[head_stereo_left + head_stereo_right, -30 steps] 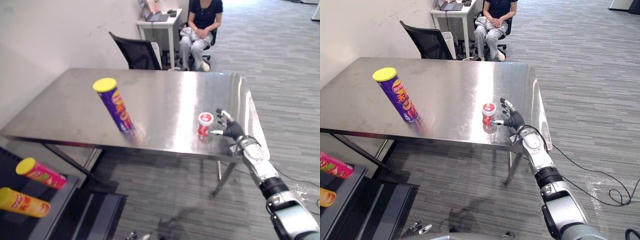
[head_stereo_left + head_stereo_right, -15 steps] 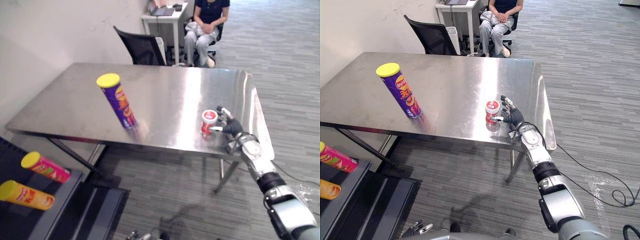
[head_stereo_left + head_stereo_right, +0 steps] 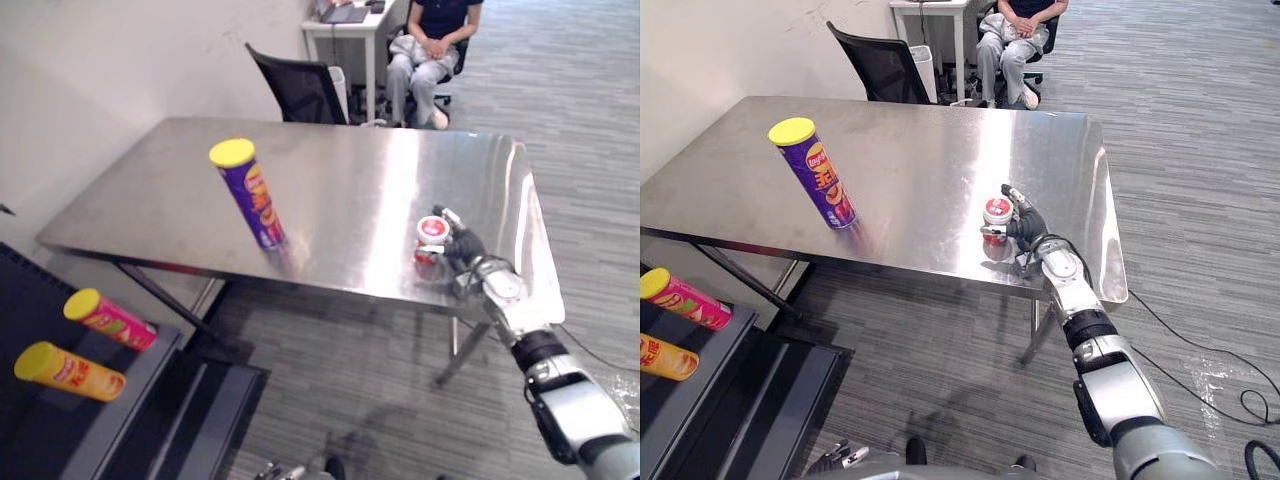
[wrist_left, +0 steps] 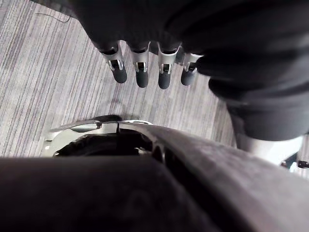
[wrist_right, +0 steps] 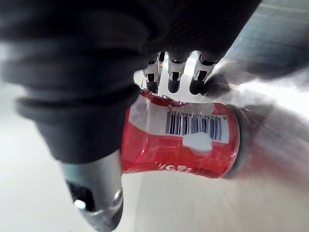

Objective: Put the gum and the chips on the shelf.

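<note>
Since a second ago, your right hand (image 3: 1024, 228) has moved in, still open, round the gum (image 3: 996, 214) at the front right corner of the desk (image 3: 920, 140), for lifting; chips (image 3: 818, 185) stand near its front edge; left hand (image 4: 141, 72) hangs slack.

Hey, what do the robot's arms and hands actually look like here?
The right arm is silver-grey, built of rounded segments with a black band partway along. The right hand has a dark ribbed cover over its back and wrist. The left hand shows the same dark cover and a row of silver fingers with dark tips.
</note>
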Controlling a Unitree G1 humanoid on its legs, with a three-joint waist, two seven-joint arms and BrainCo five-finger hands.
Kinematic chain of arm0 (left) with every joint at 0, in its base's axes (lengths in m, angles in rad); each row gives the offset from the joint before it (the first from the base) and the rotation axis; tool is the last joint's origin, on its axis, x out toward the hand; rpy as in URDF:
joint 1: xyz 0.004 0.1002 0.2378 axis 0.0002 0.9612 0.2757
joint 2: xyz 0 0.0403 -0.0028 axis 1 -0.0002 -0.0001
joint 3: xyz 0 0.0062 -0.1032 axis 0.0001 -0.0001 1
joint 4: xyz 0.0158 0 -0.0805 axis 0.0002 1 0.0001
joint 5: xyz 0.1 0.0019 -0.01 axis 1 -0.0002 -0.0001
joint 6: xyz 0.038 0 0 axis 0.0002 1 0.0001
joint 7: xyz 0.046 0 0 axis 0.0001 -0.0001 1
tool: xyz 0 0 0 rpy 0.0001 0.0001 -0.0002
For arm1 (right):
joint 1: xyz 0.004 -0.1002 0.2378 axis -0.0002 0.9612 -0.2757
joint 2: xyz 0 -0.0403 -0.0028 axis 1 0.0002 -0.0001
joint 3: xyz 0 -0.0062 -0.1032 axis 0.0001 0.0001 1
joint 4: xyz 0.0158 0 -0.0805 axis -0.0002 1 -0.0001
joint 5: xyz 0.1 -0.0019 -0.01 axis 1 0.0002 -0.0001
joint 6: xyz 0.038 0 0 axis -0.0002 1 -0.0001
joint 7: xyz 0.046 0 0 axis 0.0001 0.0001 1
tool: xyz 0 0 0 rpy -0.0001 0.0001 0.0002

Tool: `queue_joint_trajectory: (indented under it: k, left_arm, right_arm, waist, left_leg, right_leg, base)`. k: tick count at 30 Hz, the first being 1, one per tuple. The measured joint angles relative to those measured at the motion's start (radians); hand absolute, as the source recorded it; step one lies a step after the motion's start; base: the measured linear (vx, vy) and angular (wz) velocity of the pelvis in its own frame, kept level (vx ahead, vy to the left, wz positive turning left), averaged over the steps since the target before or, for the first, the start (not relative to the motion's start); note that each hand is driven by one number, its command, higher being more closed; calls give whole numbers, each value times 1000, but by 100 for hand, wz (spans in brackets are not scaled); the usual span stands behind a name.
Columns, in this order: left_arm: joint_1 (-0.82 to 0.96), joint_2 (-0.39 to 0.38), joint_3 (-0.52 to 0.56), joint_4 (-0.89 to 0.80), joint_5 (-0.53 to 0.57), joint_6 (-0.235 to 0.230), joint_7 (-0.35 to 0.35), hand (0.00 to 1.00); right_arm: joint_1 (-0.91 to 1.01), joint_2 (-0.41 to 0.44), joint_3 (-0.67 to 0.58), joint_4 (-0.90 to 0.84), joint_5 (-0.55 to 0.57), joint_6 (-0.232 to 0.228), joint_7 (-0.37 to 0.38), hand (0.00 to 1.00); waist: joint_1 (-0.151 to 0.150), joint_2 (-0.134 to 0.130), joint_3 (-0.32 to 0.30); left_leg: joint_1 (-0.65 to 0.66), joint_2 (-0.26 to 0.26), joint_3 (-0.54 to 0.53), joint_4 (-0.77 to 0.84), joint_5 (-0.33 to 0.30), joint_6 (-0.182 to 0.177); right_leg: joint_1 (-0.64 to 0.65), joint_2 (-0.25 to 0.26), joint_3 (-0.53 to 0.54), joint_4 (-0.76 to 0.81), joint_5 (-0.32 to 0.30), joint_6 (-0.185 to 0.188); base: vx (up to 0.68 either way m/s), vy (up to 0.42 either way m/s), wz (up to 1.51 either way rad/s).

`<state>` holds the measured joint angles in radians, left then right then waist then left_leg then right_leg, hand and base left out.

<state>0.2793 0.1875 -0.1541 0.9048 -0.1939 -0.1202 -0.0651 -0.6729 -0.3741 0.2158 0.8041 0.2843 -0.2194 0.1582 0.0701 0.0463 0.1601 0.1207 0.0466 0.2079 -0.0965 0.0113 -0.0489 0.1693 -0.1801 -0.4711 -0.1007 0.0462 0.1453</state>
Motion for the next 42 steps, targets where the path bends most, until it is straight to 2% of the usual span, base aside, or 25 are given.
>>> queue_joint_trajectory:
  k: [1, 2, 10, 23, 31, 34, 37, 42]
  left_arm:
    - [0, 0, -1, -1, -1, 0, 0, 0]
    - [0, 0, -2, -2, -1, 0, 0, 0]
    - [-2, 0, -8, -10, -2, -2, 3, 0]
    - [-3, 3, -18, -18, -28, -1, 2, 0]
    - [1, 11, -17, -46, -27, 18, 2, 0]
    - [1, 14, -13, -47, -27, 22, 2, 0]
    - [5, 15, 5, -46, -27, 22, 2, 0]
    - [13, 15, 38, -41, -26, 20, 6, 0]
  right_arm:
    - [-5, 0, 2, 2, -1, 0, 0, 0]
    - [-8, 0, 5, 5, -1, 0, 0, 100]
    - [-60, -5, -12, 78, -11, -17, -19, 100]
    - [-69, 22, 28, 56, -11, -33, -22, 100]
    - [52, 28, 26, -336, -49, -31, -42, 100]
    - [101, 0, 23, -473, -44, -24, -33, 100]
    - [126, -12, -25, -554, -16, 0, -2, 100]
    - [178, -46, -66, -680, 37, 11, 5, 100]
  waist:
    - [3, 1, 2]
    - [4, 1, 4]
    - [17, 7, 25]
    - [21, 7, 34]
    - [15, -4, 35]
    - [7, -15, 30]
    - [-4, -27, 23]
    - [-15, -51, 6]
  left_leg:
    - [0, 0, 0, 0, 0, 0]
    - [0, 0, -1, -1, 1, 0]
    - [-19, -2, -29, 0, 13, 1]
    - [-28, -1, -20, 0, 18, 5]
    - [-28, 3, 6, 1, 17, 5]
    - [-27, 3, 13, 0, 17, 5]
    - [-25, 3, 26, 0, 17, 5]
    - [-29, 11, 43, 0, 17, 4]
  right_leg:
    - [0, 0, 0, 0, 0, 0]
    - [0, 0, -1, 1, 0, 0]
    - [-5, -2, -31, 9, -2, -1]
    - [-25, -14, -18, 32, -3, -2]
    - [-40, -12, 12, 35, -2, -2]
    - [-43, -12, 19, 35, -2, -2]
    - [-46, -10, 30, 35, -1, -2]
    - [-62, -3, 52, 33, 4, -6]
  base:
    - [0, 0, 0]
    - [0, 0, 0]
    - [-11, 0, 11]
    - [0, 6, -2]
    - [7, 2, -8]
    - [4, -1, -7]
    - [-9, 2, -8]
    - [-15, -9, -13]
